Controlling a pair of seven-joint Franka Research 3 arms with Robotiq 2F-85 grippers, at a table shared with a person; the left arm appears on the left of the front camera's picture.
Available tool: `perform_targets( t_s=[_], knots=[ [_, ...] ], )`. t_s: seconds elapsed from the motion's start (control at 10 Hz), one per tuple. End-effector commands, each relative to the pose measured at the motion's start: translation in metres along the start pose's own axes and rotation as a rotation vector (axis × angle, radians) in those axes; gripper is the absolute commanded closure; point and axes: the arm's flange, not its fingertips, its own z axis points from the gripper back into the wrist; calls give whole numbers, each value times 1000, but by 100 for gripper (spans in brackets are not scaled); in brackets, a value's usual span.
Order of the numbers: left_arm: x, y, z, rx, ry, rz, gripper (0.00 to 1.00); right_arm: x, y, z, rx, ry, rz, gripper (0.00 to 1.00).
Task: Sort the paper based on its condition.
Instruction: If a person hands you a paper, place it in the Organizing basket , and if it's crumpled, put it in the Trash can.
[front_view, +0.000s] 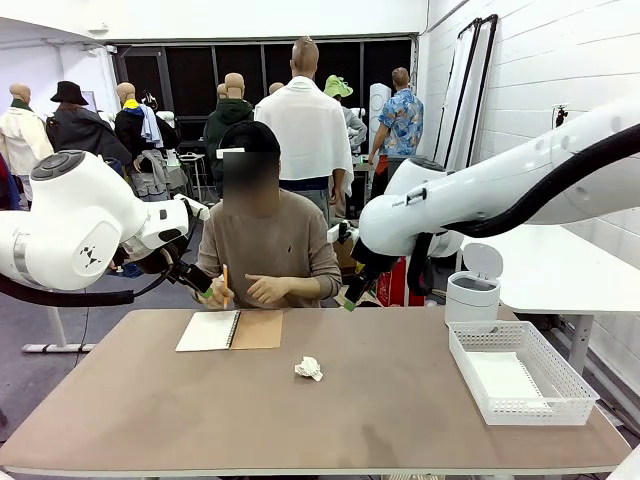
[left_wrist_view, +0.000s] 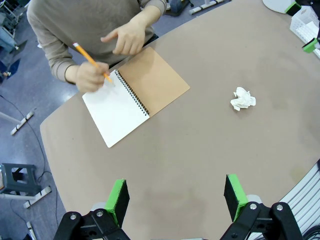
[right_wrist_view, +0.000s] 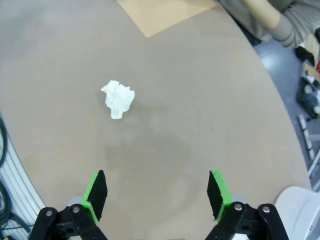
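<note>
Near the middle of the table (front_view: 120, 410), a little toward the robot's edge, lies a crumpled ball of paper (front_view: 309, 369), alone and touching nothing. That suits it as the piece to be judged spoiled and picked out. At the far edge, left of centre, a notebook (front_view: 230, 330) lies open with its tan cover folded out to the right. The person's hand (left_wrist_view: 90, 75) is at the far edge of the white page with a pencil (left_wrist_view: 91, 61), so that page is probably in use and not yet ready for sorting. A white mesh basket (front_view: 575, 385) sits by the right edge toward the near corner, and what looks like a flat sheet (front_view: 505, 378) lies in it (likely the place for good paper). A small white bin (front_view: 471, 290) with its lid up stands at the far right corner, a fair guess for the spoiled pieces. The left gripper (left_wrist_view: 176, 186) hangs high over the near left part of the table, jaws spread wide and holding nothing. The right gripper (right_wrist_view: 157, 179) hangs high to the right of the ball, equally wide and empty, still needing to move across to get over it. The tabletop is matte brown with faint darker smudges. Around it are a grey floor (left_wrist_view: 20, 125), a white block wall (front_view: 530, 70) to the right and dark windows at the back.
</note>
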Motion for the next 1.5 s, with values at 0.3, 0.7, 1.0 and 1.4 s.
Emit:
perform_targets(
  t_s=[0.3,0.7,1.0,1.4],
  knots=[
    [-1,1,0,-2,-1,4,0,3,3,-5,10,10,4,0],
    [-1,1,0,-2,-1,4,0,12,2,-20,13,10,12,0],
    [-1,1,0,-2,-1,4,0,35,-3,-70,33,41,26,0],
    [-1,1,0,-2,-1,4,0,55,-2,-125,97,124,57,0]
  ],
)
